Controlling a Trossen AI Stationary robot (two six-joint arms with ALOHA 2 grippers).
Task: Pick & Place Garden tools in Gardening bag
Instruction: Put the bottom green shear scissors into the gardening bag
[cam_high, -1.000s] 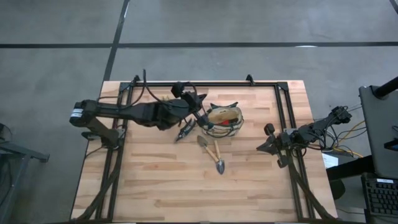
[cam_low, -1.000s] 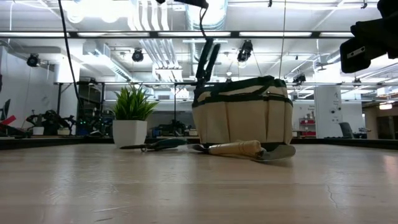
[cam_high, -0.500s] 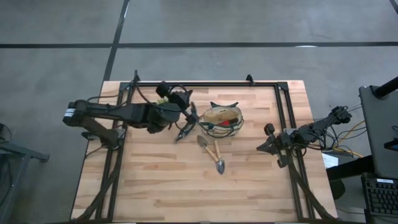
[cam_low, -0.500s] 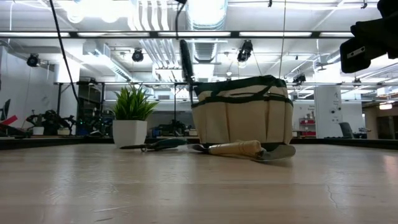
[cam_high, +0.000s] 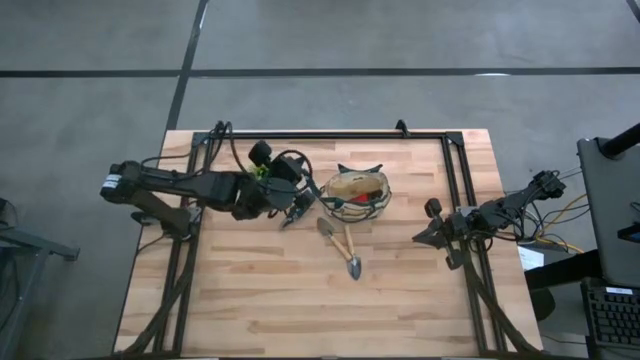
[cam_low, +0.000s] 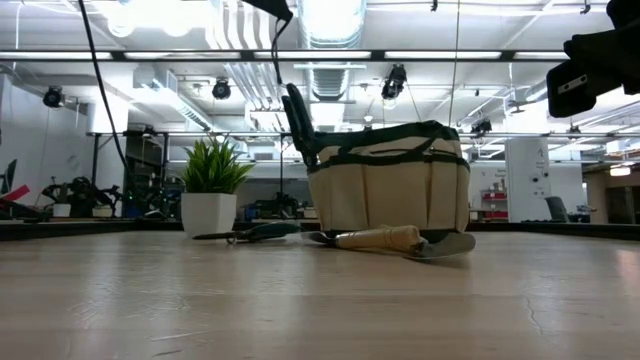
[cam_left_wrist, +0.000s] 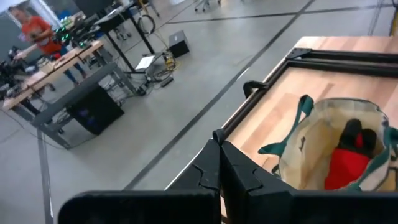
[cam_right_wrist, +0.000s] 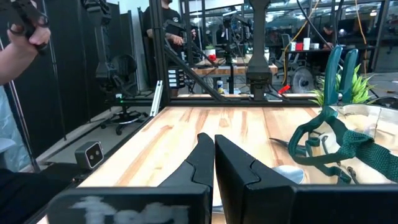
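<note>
The tan gardening bag with green trim (cam_high: 383, 205) stands at the table's middle, also in the low view (cam_low: 390, 190). A red-headed piece (cam_left_wrist: 345, 168) lies inside it. The bag's dark green strap sticks up at its left rim, leaning left; it also shows in the right wrist view (cam_right_wrist: 336, 71). A pair of shears (cam_high: 293, 214) and two wooden-handled trowels lie flat on the table near the bag. My left gripper (cam_high: 303, 195) is shut and empty, just left of the bag. My right gripper (cam_high: 430, 225) is shut and empty at the right.
A small spiky green plant in a white pot (cam_low: 210, 190) stands on the table left of the bag, under my left arm in the high view. A black frame (cam_high: 330, 135) runs along the table's far and side edges. People stand in the room beyond.
My left gripper has drawn back from above the bag toward the table's left edge. The bag's strap, which stood upright and higher over the bag's left part, now sits lower at its left rim and leans left.
</note>
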